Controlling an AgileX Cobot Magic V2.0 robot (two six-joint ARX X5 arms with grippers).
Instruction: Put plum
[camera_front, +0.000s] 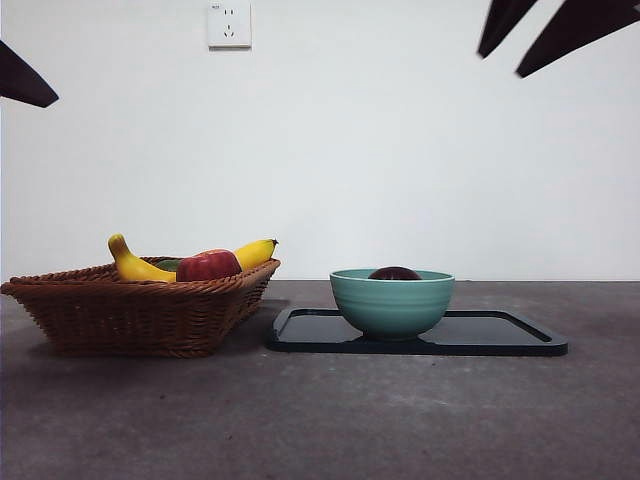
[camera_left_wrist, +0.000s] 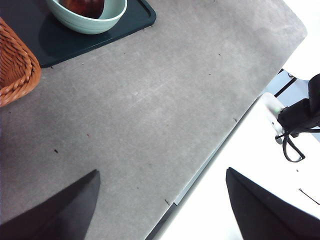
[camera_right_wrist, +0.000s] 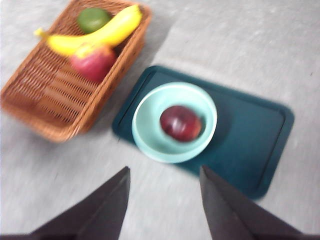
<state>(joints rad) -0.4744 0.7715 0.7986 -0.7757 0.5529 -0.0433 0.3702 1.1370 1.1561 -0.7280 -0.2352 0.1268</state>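
A: Plum (camera_front: 394, 273) status, front view: sits inside the green bowl (camera_front: 391, 303), only its dark top shows over the rim. Bowl is on the black tray (camera_front: 510, 338). Wicker basket (camera_front: 140, 305) is beside the tray, holding a banana (camera_front: 135, 266) and a red apple (camera_front: 208, 265). Arms only show as black tips at the top corners.

B: Left wrist view?

A: Left gripper (camera_left_wrist: 160, 205) is wide open, holding nothing, over bare table (camera_left_wrist: 150, 110) near its edge. Bowl and plum are well apart from it, at the far corner of that picture.

B: Right wrist?

A: Blurred. Right gripper (camera_right_wrist: 165, 202) is open and empty, high above, with the plum below and well off to the left, ahead of the slanted jaws. Plum is round, so no axis to line up. Right arm is the nearer one. Basket stands off to one side, nothing blocks the way to the plum except the bowl wall. My read: plum looks placed already.
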